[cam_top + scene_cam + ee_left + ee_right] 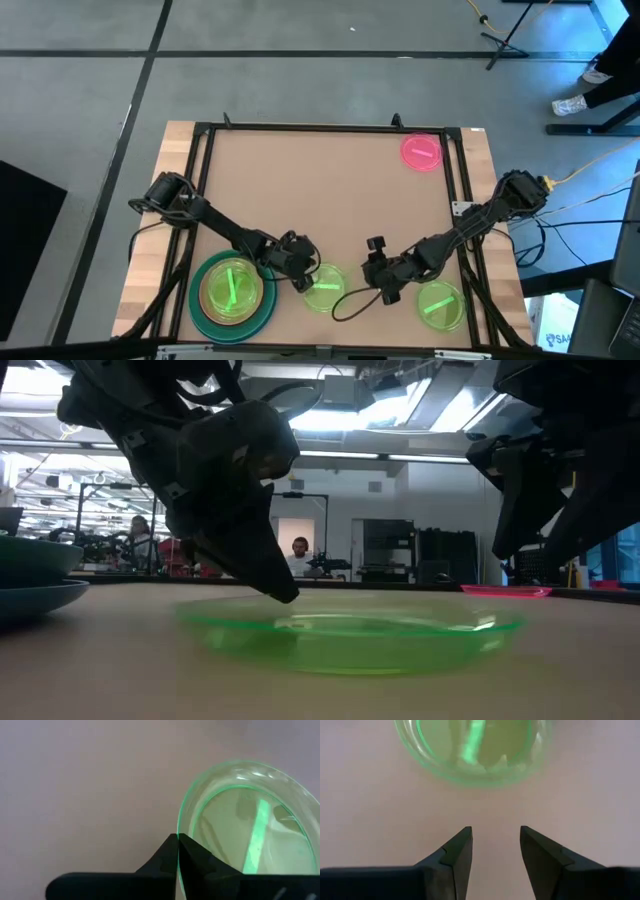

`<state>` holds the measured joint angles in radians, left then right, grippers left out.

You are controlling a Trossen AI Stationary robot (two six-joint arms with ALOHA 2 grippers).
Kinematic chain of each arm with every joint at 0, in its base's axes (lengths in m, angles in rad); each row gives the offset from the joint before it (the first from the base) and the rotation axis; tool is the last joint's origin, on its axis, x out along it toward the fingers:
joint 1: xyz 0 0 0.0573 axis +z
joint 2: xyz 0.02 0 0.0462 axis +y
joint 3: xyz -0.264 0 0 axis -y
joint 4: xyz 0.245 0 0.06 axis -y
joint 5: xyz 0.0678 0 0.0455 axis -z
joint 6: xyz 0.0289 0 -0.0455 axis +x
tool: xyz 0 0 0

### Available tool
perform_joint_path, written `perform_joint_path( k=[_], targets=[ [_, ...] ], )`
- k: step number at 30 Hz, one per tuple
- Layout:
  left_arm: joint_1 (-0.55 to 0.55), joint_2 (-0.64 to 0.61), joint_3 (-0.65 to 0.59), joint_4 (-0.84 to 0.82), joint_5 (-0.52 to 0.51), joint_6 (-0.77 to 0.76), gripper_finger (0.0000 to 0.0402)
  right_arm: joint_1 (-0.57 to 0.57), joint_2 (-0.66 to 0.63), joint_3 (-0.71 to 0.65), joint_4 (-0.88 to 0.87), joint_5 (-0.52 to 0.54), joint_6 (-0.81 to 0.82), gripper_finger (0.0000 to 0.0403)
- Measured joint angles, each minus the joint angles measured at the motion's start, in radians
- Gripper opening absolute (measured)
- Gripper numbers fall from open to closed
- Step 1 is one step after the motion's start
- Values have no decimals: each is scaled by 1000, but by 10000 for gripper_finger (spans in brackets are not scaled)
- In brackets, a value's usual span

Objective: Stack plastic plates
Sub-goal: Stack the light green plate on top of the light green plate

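A small translucent neon-green plate point(323, 288) lies flat on the table near its front edge, at the middle. It also shows in the low view point(350, 632). My left gripper point(301, 276) is shut on this plate's left rim. My right gripper point(381, 287) is open and empty just to the plate's right, and its wrist view point(496, 840) shows the plate point(472, 750) ahead of the fingers. A stack point(233, 292) at the front left has neon-green plates on a large green plate on a large blue plate. A salmon-pink plate shows in the stack, between the neon-green plates and the large green plate. My left gripper pinches the plate's rim point(179, 827) on its left side, one finger inside the rim and one outside. The fingers point(272, 575) slant down from the table's left. The plate's bottom rests on the table.
Another small neon-green plate point(440, 305) lies at the front right, under my right arm. A small hot-pink plate point(421, 151) lies at the far right. A black frame point(330, 128) runs around the table top. The middle and far left of the table are bare.
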<state>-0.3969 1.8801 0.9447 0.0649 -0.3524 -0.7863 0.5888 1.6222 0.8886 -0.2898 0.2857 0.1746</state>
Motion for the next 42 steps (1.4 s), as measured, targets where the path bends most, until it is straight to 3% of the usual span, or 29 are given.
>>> perform_joint_path(
  k=[4,9,24,29,36,42],
  targets=[
    [0,-12,0,-10,-26,16,4,0,0,0,-1,56,0,159],
    [-8,-93,0,-60,-33,57,2,4,0,0,-51,47,31,159],
    [-143,-524,0,-448,-104,31,0,7,-1,0,-78,70,64,159],
    [-233,-616,0,-649,-100,-88,0,7,-1,0,-72,71,64,159],
    [-381,-650,0,-971,-101,-377,0,7,-1,0,-63,72,57,159],
    [-490,-643,-1,-1060,-103,-480,0,7,-1,0,-63,72,56,159]
  ],
)
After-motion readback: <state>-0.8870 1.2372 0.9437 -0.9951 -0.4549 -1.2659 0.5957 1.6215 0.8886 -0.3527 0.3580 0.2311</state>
